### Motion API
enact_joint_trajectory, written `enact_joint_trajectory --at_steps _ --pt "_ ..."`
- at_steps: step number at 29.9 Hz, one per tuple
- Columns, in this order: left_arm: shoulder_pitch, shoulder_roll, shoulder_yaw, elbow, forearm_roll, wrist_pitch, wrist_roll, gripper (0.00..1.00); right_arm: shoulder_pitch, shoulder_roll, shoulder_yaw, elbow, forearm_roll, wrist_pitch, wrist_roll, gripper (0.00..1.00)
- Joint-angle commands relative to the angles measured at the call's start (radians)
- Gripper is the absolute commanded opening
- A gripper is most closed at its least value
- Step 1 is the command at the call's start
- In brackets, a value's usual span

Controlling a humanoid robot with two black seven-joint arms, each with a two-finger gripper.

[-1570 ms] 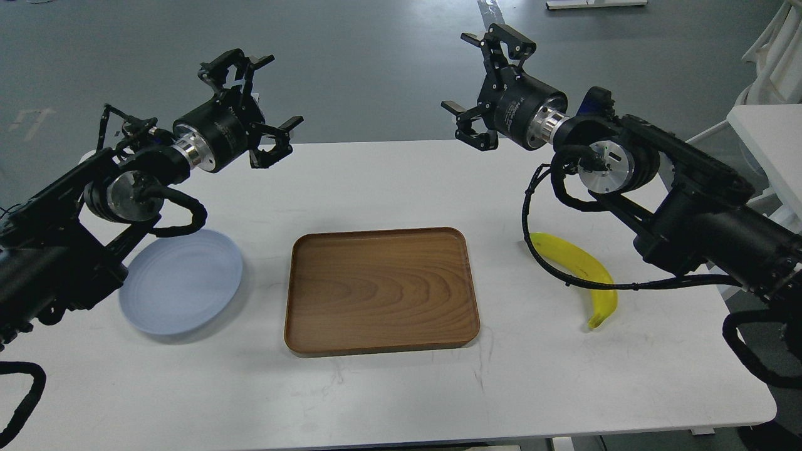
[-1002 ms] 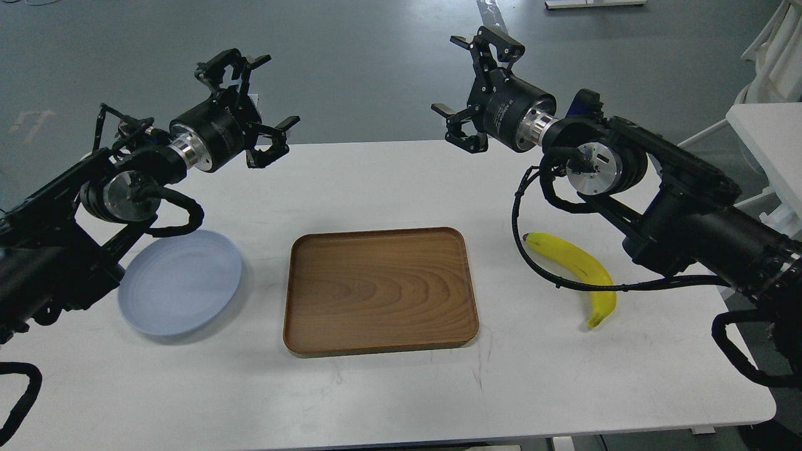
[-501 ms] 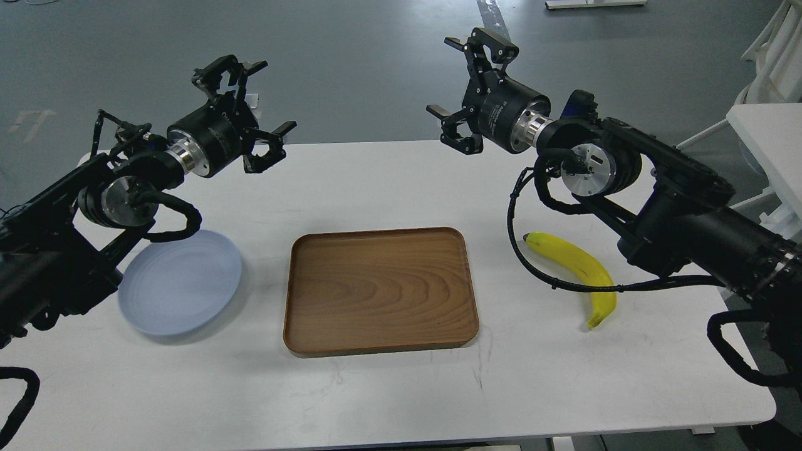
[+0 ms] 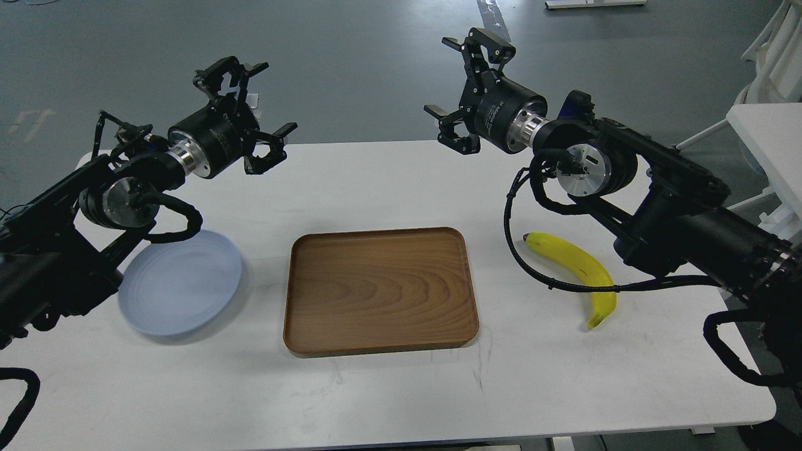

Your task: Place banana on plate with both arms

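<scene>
The yellow banana (image 4: 579,270) lies on the white table at the right, dark tip toward the tray, with a black cable of my right arm across it. The pale blue-grey plate (image 4: 180,282) lies at the left, empty. My left gripper (image 4: 250,113) is open and empty, held high above the table's far left edge, well beyond the plate. My right gripper (image 4: 463,88) is open and empty, held high over the far edge, up and left of the banana.
A rectangular brown wooden tray (image 4: 379,291), empty, sits in the middle of the white table (image 4: 388,394) between plate and banana. A white piece of furniture (image 4: 767,138) stands off the table at the far right. Grey floor lies beyond the far edge.
</scene>
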Motion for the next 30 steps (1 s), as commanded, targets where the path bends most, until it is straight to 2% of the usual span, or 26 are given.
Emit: enact_joint_trajectory --at_steps 1,18,22,24,25,26,30 --pt "0.000 0.001 0.009 -0.002 0.012 -0.003 0.002 0.98 0.001 -0.002 -0.001 -0.001 0.000 -0.002 0.000 1.00" --pt "-0.003 -0.002 0.013 -0.003 0.019 -0.021 0.003 0.98 0.007 -0.003 -0.001 -0.001 0.000 -0.001 -0.003 1.00" --pt "-0.011 0.001 0.045 -0.029 0.299 0.003 -0.027 0.98 0.016 -0.009 -0.003 -0.003 0.000 0.001 -0.003 1.00" --pt "-0.014 0.019 0.044 -0.075 0.539 0.064 -0.084 0.98 0.016 -0.011 -0.001 -0.003 0.000 0.001 -0.003 1.00" --pt "-0.015 0.039 0.050 -0.103 0.684 0.127 -0.111 0.98 0.018 -0.011 -0.003 -0.003 0.000 0.001 -0.003 1.00" --pt "-0.014 0.059 0.059 -0.139 0.802 0.174 -0.121 0.98 0.019 -0.011 -0.001 -0.003 0.000 0.001 -0.003 1.00" --pt "0.002 0.123 0.062 -0.224 1.001 0.204 -0.127 0.98 0.036 -0.014 -0.001 -0.003 0.000 0.001 -0.004 1.00"
